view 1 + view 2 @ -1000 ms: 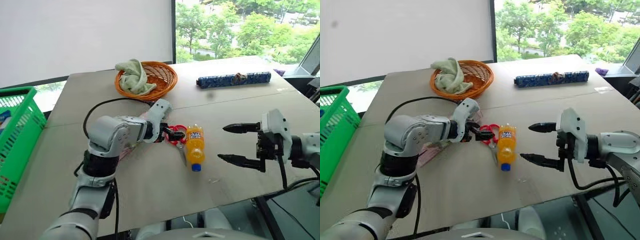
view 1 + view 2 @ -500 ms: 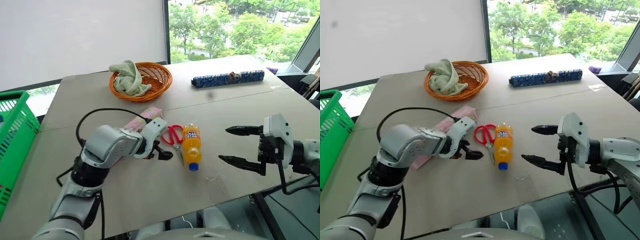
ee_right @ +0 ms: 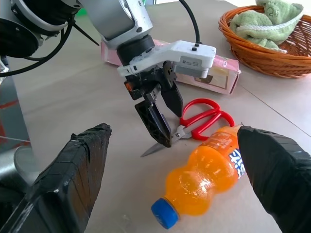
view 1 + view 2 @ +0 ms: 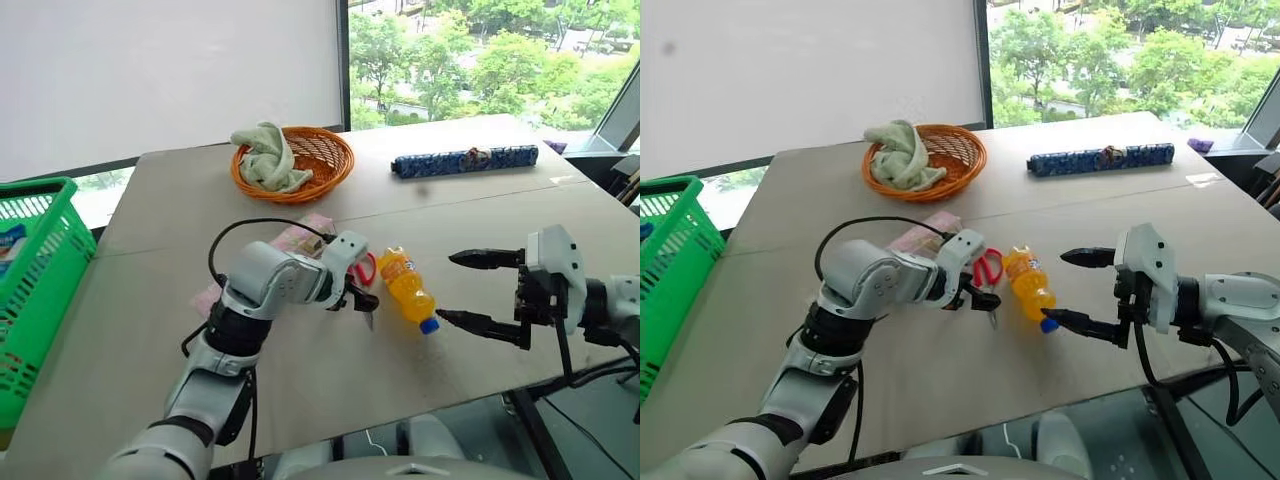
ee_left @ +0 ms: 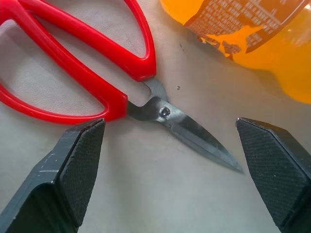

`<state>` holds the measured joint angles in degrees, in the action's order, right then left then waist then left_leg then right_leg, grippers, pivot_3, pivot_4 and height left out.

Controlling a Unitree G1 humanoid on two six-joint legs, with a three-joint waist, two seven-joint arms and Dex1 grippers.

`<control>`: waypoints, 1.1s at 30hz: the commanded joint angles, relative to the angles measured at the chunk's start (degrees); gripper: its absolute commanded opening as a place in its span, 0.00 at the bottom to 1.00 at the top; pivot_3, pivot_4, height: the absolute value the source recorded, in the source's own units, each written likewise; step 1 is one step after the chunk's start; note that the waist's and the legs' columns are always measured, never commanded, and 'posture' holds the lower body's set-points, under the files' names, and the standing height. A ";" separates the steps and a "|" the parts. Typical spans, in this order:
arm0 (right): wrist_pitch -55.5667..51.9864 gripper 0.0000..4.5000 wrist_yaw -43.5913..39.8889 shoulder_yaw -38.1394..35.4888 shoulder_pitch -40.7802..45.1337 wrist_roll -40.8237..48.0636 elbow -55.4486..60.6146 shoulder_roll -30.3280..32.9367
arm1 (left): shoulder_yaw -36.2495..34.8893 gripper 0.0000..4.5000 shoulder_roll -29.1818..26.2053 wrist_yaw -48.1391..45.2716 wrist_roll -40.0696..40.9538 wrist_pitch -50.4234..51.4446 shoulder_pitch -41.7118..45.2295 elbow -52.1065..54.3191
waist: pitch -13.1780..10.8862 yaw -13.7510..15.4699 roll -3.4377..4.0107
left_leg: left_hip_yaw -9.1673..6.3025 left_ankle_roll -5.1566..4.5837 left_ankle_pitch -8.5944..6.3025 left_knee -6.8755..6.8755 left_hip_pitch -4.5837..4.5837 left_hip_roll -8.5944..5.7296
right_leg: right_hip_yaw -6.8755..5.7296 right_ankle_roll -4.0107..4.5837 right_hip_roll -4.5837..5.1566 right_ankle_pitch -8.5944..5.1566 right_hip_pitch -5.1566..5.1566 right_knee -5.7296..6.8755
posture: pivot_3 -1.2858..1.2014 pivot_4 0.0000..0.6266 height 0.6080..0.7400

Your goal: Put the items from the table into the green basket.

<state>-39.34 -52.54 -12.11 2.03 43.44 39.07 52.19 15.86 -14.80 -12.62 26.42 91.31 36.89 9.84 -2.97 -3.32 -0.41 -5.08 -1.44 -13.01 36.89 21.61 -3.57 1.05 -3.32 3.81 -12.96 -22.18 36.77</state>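
Red-handled scissors [image 5: 165, 112] lie flat on the table [image 4: 300, 400]. My left gripper [image 4: 362, 300] is open and points down over them, one finger on each side of the pivot and blades. The orange bottle [image 4: 408, 290] lies on its side just beyond, its blue cap [image 4: 429, 325] next to the lower fingertip of my open right gripper [image 4: 447, 287]. The pink floral box [image 4: 300, 238] lies partly hidden behind my left arm. At the far right of the table lies the dark-blue roll [image 4: 465, 160]. The green basket [image 4: 30, 187] stands at the table's left edge.
An orange wicker basket [image 4: 325, 160] holding a green cloth [image 4: 265, 160] sits at the back of the table. A black cable [image 4: 235, 232] loops from my left arm over the table. A window lies beyond the far edge.
My left gripper has sunk and now straddles the scissors' pivot. The bottle has swung to a slant, its cap now nearer my right gripper. The right arm has kept still.
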 commanded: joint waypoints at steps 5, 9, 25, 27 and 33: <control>0.82 1.00 0.65 -2.08 -0.20 1.18 2.01 0.22 | 4.23 0.53 -1.35 -1.12 -2.46 -0.45 -1.66 -2.86 | 0.05 -0.68 0.10 | 0.10 0.01 0.00 0.04 -0.07 0.01 | -0.16 -0.01 0.23 -0.01 0.19 -0.04 | 0.43 0.02 1.00; 0.89 1.00 0.90 -1.62 0.09 1.17 2.05 0.01 | 6.48 0.14 -6.44 -4.04 -1.57 -0.92 -3.30 1.04 | 0.13 -0.72 0.21 | 0.07 -0.01 -0.02 -0.08 0.02 0.07 | -0.17 -0.07 0.22 -0.05 0.03 -0.05 | 0.43 0.03 1.00; 1.64 1.00 0.86 0.71 2.21 0.45 0.69 -1.06 | -8.90 0.42 -0.51 -0.05 1.92 1.19 -3.20 4.99 | -0.24 -0.54 -0.31 | 0.21 -0.14 0.01 -0.16 0.38 0.22 | -0.02 -0.08 -0.03 -0.04 -0.48 -0.06 | 0.44 0.02 1.00; 1.49 1.00 0.86 0.44 2.18 0.66 0.85 -0.83 | -7.81 0.42 0.80 2.11 1.63 1.19 -2.39 5.17 | -0.38 -0.45 -0.52 | 0.20 -0.11 -0.01 -0.14 0.40 0.20 | -0.02 -0.08 0.01 -0.04 -0.47 -0.06 | 0.44 0.02 1.00; 0.96 1.00 0.94 -0.57 1.61 1.45 1.50 -0.24 | -10.71 0.42 5.09 8.84 3.51 1.19 0.14 2.11 | -0.56 -0.46 -0.57 | 0.19 -0.12 -0.02 -0.18 0.38 0.35 | -0.03 -0.07 -0.04 -0.04 -0.51 -0.05 | 0.44 0.05 1.00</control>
<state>-38.57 -51.80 -10.54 3.48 43.78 39.24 51.36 6.25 -9.33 -5.93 29.39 92.43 35.02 12.72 -3.52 -3.78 -0.98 -4.90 -1.56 -13.03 36.72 22.00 -3.22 1.00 -3.39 3.70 -13.00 -22.69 36.72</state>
